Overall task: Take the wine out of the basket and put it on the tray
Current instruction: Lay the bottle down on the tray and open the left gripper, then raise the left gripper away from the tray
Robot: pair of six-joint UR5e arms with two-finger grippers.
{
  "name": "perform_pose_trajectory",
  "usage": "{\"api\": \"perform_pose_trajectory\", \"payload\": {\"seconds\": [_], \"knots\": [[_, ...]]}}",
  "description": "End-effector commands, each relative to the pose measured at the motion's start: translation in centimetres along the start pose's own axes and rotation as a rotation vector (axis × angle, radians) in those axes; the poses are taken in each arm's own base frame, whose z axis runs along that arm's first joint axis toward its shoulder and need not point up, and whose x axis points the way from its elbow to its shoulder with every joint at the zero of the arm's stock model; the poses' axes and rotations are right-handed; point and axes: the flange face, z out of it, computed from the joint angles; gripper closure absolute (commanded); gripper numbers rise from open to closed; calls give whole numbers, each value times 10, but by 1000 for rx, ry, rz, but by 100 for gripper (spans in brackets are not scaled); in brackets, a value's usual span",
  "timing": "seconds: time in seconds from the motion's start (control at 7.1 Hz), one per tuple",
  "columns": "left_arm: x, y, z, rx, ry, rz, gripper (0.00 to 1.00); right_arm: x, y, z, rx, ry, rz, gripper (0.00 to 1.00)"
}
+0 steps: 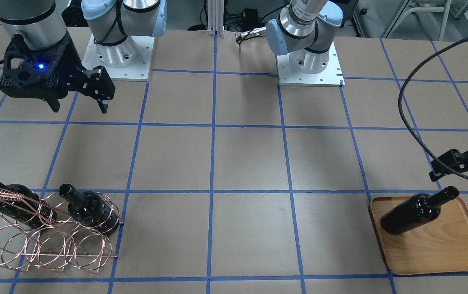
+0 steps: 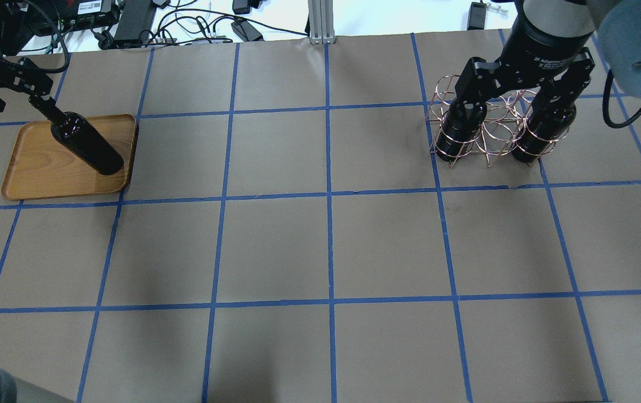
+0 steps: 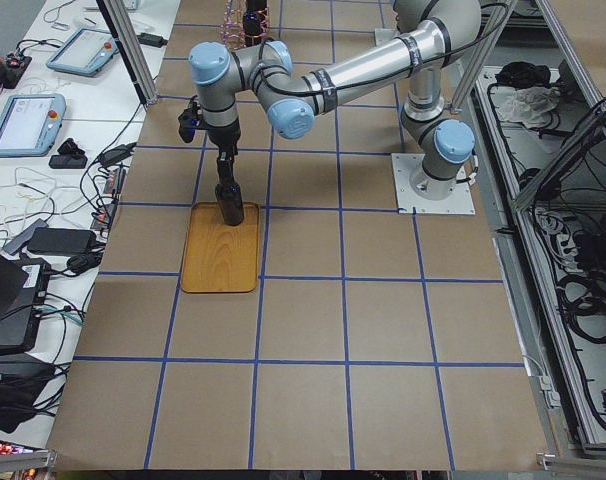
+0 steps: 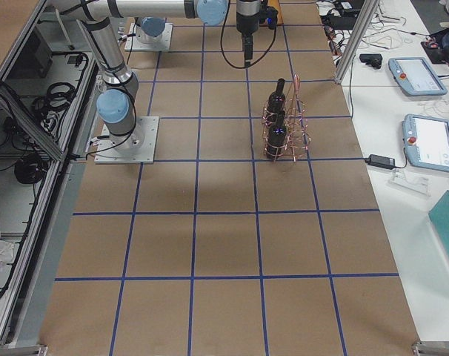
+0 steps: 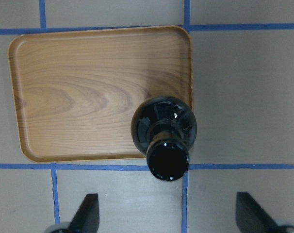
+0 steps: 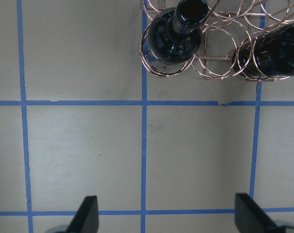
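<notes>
The wine [image 5: 164, 128] stood upright at the lower-right rim of the tray [image 5: 79, 97] in the wrist view; the left gripper [image 5: 166, 196], spread wide and empty, was judged to need a straight lift clear of the neck.

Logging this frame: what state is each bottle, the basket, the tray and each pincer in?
Wine on tray: upright, not gripped.
Basket bottle by the handle: upright in a ring.
Bottle beside it: upright in a ring.
Basket: standing, two bottles in it.
Tray: lying flat, bearing one bottle.
Left pincer: open, above the tray's bottle.
Right pincer: open, empty.
</notes>
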Motion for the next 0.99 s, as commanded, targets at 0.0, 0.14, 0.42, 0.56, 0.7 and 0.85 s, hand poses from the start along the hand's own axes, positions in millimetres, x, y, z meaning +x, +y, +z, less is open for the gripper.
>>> {"api": "perform_pose_trajectory", "payload": {"seconds": [0.0, 0.14, 0.42, 0.56, 0.7, 0.85], "knots": [[67, 18, -51, 54, -17, 18, 0, 0, -1, -1, 11, -4, 1, 0], [129, 28, -70, 55, -4, -11, 0, -1, -1, -1, 9, -8, 14, 0], [236, 55, -85, 70, -2, 32, 0, -1, 3, -4, 4, -7, 14, 0], [258, 70, -73, 52, 11, 0, 0, -2, 3, -6, 13, -10, 15, 0], [271, 84, -76, 57, 18, -5, 0, -1, 5, -11, 24, -10, 9, 0], [274, 95, -84, 68, 19, 1, 0, -3, 7, -10, 14, -23, 4, 0]]}}
